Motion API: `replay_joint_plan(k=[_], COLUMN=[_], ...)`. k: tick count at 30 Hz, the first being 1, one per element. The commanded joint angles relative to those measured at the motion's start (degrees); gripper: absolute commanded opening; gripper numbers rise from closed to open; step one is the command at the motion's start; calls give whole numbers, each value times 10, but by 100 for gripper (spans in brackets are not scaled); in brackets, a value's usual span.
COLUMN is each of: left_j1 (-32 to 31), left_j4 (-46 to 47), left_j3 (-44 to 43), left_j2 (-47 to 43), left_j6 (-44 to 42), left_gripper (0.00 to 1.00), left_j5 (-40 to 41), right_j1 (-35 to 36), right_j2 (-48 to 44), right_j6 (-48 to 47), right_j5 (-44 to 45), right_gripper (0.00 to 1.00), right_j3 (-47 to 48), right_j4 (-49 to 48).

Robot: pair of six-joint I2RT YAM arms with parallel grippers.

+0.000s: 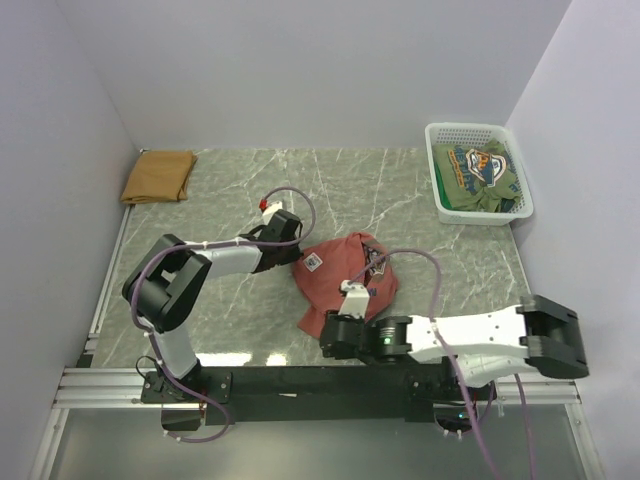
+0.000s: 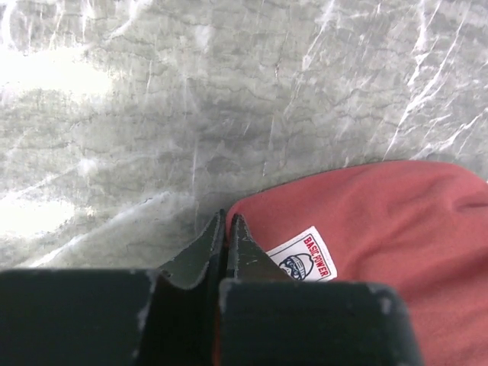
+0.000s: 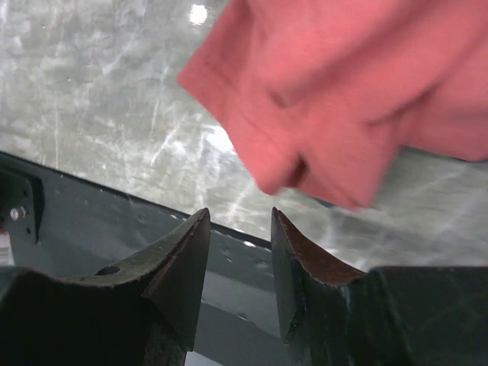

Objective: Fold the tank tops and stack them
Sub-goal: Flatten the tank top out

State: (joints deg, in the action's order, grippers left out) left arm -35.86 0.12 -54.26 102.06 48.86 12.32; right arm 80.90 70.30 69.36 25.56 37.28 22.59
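- red top (image 1: 345, 282) crumpled, mid frame; tan top (image 1: 158, 176) folded, upper left
- left claw (image 2: 226, 223) closed at red edge; pinch maybe thin, cloth could slip out
- right claw (image 3: 240, 219) parted, empty; could miss hem

The crumpled rust-red cloth tank top (image 1: 345, 285) lies on the grey marble bench (image 1: 250, 190) between the two pairs of jaws. Its left edge sits at the tips of the left jaws, and its near edge is just ahead of the right jaws, not between them. Well behind and left of the left jaws lies the folded tan-brown cloth tank top (image 1: 158, 176). Well behind and right of the right jaws stands the white plastic mesh basket (image 1: 437, 195), with a green printed garment (image 1: 480, 172) in it.
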Motion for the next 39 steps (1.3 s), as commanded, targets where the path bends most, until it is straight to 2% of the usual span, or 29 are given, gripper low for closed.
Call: replay_joint_plan(k=[1, 7, 10, 28, 31, 34, 35, 37, 39], left_j1=[-2, -1, 2, 11, 13, 18, 22, 35, 60], left_j4=[-49, -69, -78, -91, -90, -93, -94, -102, -106], left_j3=[-8, -23, -28, -43, -44, -49, -51, -55, -57], left_j2=[-18, -54, -67, -100, -102, -106, -107, -115, -135], left_j6=[-14, -20, -22, -27, -26, -26, -27, -31, -33], left_gripper=[1, 0, 1, 1, 1, 0, 1, 1, 1], left_j5=[22, 19, 17, 3, 3, 1, -4, -6, -18], right_j1=[12, 7, -2, -48, -51, -51, -51, -49, -45], right_j2=[65, 207, 256, 349, 351, 349, 346, 322, 290], right_j6=[21, -14, -26, -32, -39, -52, -54, -55, -49], right_j5=[47, 99, 99, 102, 108, 104, 103, 101, 104], right_gripper=[45, 50, 50, 50, 45, 25, 11, 0, 0], right_j3=[82, 222, 252, 257, 251, 250, 249, 232, 214], right_j4=[-28, 39, 55, 55, 47, 46, 54, 64, 86])
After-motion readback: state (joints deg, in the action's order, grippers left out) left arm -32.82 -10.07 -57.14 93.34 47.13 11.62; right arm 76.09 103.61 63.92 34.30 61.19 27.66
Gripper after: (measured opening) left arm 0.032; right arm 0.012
